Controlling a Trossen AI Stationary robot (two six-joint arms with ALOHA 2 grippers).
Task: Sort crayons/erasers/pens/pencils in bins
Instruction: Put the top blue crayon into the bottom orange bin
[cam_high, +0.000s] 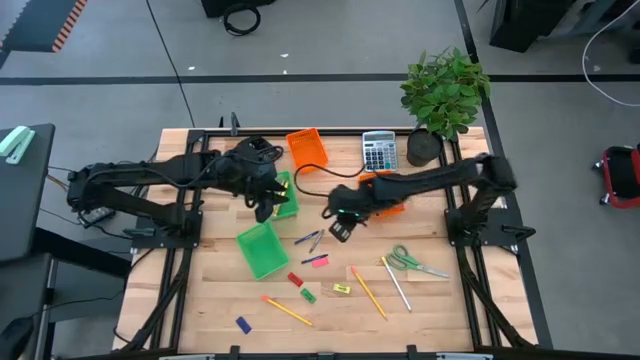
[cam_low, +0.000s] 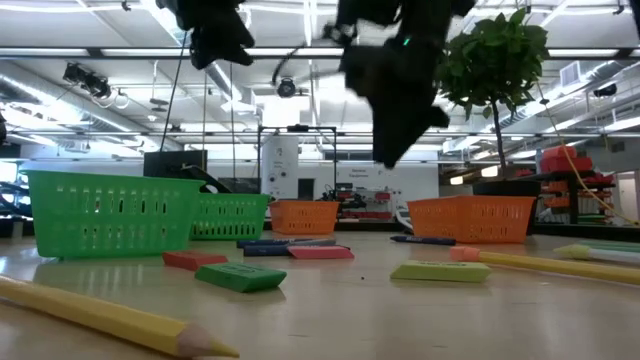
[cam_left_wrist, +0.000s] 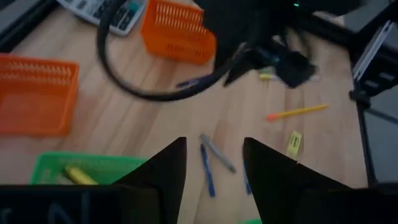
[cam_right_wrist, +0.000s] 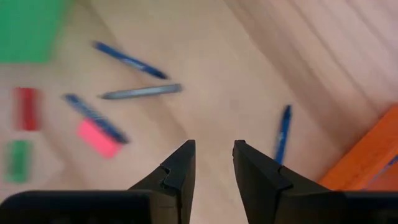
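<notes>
My left gripper (cam_high: 268, 205) hangs open above the green bin (cam_high: 283, 195) at the table's middle left; that bin holds a yellow stick (cam_left_wrist: 78, 175). My right gripper (cam_right_wrist: 214, 163) stands open above bare wood, fingers pointing steeply down, nothing between them. Three pens (cam_right_wrist: 142, 92) lie loose ahead of it, and another blue pen (cam_right_wrist: 283, 134) lies beside an orange bin (cam_right_wrist: 367, 155). A pink eraser (cam_right_wrist: 98, 138), a red eraser (cam_right_wrist: 26, 109) and a green eraser (cam_right_wrist: 18, 160) lie flat nearby. Pencils (cam_high: 368, 292) lie flat toward the near edge.
A second green bin (cam_high: 262, 248) sits near the middle and a second orange bin (cam_high: 307, 148) at the back. A calculator (cam_high: 379, 150) and a potted plant (cam_high: 445, 95) stand at the far right. Scissors (cam_high: 410, 262), a yellow eraser (cam_high: 342, 289) and a blue eraser (cam_high: 242, 324) lie nearer the front.
</notes>
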